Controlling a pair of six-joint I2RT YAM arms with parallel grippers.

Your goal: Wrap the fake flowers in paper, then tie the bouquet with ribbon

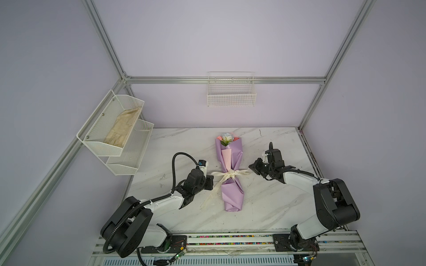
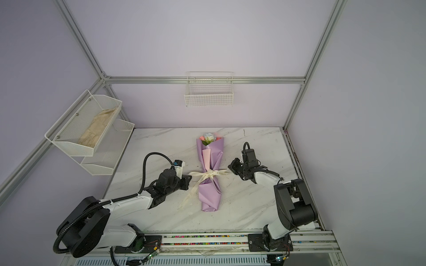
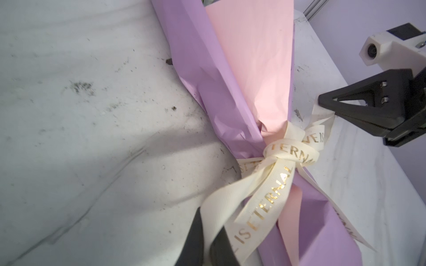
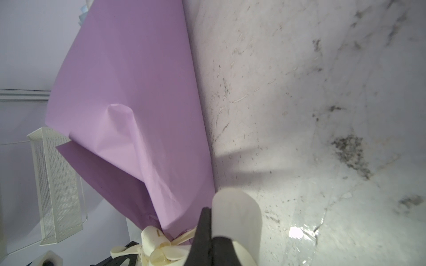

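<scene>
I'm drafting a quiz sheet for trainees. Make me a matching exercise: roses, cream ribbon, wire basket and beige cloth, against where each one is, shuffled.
1 roses
2 cream ribbon
3 wire basket
4 beige cloth

A hung on the back wall
B in the mesh shelf's upper tier
C at the lilac wrap's far end
D knotted around the wrap's middle

Pairs: 1-C, 2-D, 3-A, 4-B.
</scene>
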